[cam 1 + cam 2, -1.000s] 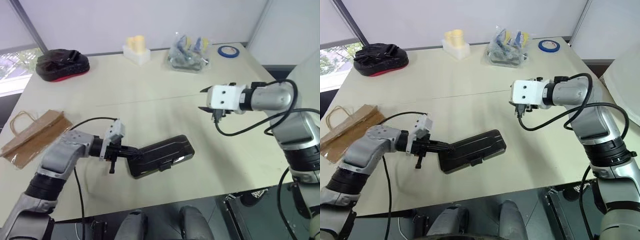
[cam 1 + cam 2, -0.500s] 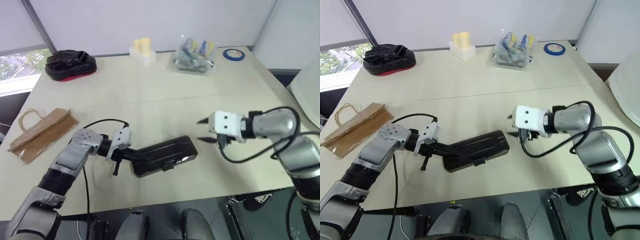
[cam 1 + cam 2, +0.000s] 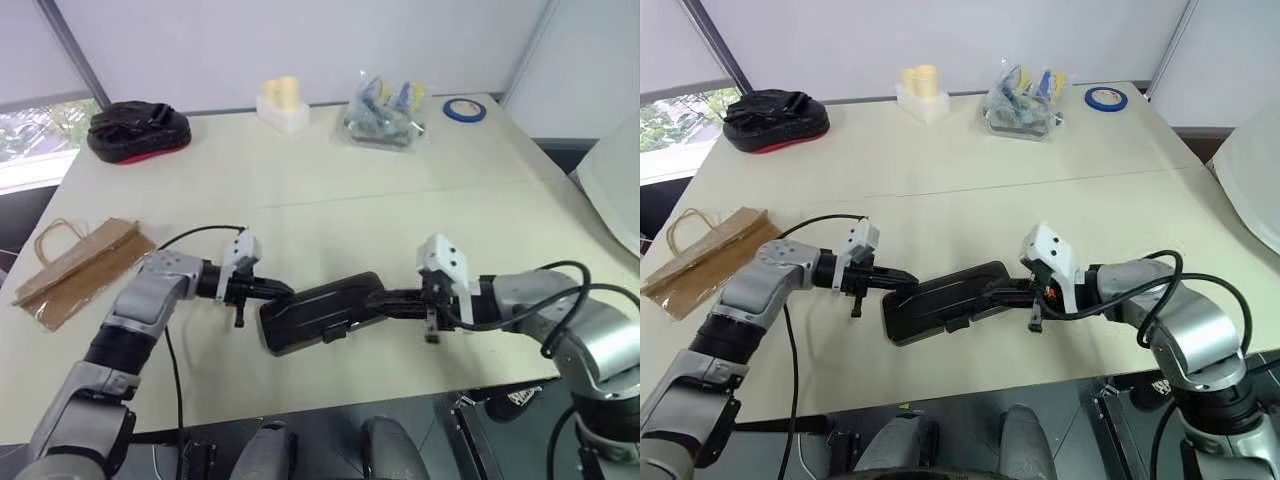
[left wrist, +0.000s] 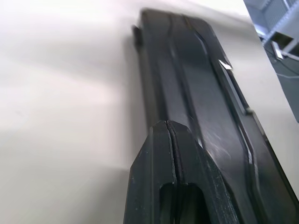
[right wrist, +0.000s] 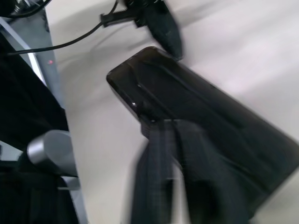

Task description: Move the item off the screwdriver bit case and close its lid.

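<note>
Brown kraft paper, creased and flat, marks the far left of the pale tabletop [image 3: 330, 190]: the paper bag with thin twine loop handles [image 3: 75, 268] lies near the table's left edge, well apart from the case, so the first half of the task looks done and the bag sits where it cannot get in the way of the lid. Behind it, near the back edge, rests a black-and-red pouch [image 3: 137, 129], untouched and outside the job.

Next comes the left gripper [image 3: 281, 294], its two black fingers pressed together with nothing between them, the joined tips resting at the left end of the dark, long rectangular screwdriver bit case [image 3: 322, 312]. Held that way, the hand probably serves as a stop that keeps the case from sliding. In the left wrist view the closed fingers [image 4: 166, 186] lie right on the case's ridged top.

The smoky dark plastic lid [image 3: 945, 296] appears folded down flat over the tray; whether its small latch has caught cannot be told.

At the right end the right gripper [image 3: 388, 300] is still moving above the case, fingers almost together and empty, most likely to press the lid home.

Further back on the right stand a pale yellow-and-white block [image 3: 279, 103], a clear plastic bag of small parts [image 3: 382, 110] and a roll of blue tape [image 3: 465, 108], all well clear.
</note>
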You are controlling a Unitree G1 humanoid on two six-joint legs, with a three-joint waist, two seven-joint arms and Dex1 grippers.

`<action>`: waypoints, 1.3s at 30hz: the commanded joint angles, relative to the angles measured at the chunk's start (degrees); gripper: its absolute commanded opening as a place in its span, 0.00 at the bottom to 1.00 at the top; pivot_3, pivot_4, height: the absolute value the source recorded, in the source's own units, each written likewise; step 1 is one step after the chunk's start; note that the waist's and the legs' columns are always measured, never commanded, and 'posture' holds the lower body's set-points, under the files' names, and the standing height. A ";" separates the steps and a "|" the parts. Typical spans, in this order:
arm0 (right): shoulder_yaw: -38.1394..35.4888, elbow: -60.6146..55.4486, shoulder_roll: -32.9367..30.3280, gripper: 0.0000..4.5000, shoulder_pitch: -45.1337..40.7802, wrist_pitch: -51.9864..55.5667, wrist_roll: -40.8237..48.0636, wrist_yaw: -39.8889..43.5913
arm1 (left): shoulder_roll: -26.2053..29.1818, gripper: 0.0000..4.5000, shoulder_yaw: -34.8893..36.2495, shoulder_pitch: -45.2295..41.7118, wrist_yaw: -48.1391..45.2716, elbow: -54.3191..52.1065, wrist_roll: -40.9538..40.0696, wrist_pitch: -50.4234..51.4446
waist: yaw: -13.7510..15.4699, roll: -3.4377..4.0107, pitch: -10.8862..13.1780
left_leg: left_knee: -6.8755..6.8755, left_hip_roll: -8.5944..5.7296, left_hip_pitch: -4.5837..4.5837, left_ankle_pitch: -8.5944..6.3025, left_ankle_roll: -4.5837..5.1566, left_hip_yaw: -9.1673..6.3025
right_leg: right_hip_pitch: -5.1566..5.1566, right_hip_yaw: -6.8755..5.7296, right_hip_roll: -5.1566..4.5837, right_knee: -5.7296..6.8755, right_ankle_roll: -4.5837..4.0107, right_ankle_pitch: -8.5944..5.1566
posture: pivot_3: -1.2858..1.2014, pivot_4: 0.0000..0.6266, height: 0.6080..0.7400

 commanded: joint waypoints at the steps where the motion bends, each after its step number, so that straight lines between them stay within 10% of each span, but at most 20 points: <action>1: 3.06 -0.93 0.34 0.01 0.22 -0.95 1.37 -0.79 | -1.09 0.00 1.24 -2.85 0.64 2.24 0.19 -0.64 | -0.11 0.00 0.00 | 0.00 0.00 -0.01 0.00 0.00 0.01 | -0.01 0.00 0.00 -0.01 0.00 0.00 | 0.52 0.24 1.00; 17: 17.88 6.17 4.87 0.01 0.11 -8.30 -5.28 -6.49 | -9.90 0.00 -2.62 -8.12 2.44 12.66 7.54 -7.38 | -0.19 -0.05 0.03 | 0.11 -0.03 -0.55 0.18 -0.31 0.03 | -0.51 -0.04 0.00 0.05 0.01 0.00 | 0.52 0.24 1.00; 39: 20.02 12.00 10.70 0.01 -2.14 -12.33 -15.98 -16.81 | -14.05 0.00 -8.42 -0.66 1.24 11.77 14.15 -12.15 | -0.61 -0.09 -0.24 | 0.10 0.01 -0.59 0.21 -0.37 0.05 | -0.71 -0.01 0.06 0.16 0.01 0.01 | 0.52 0.24 1.00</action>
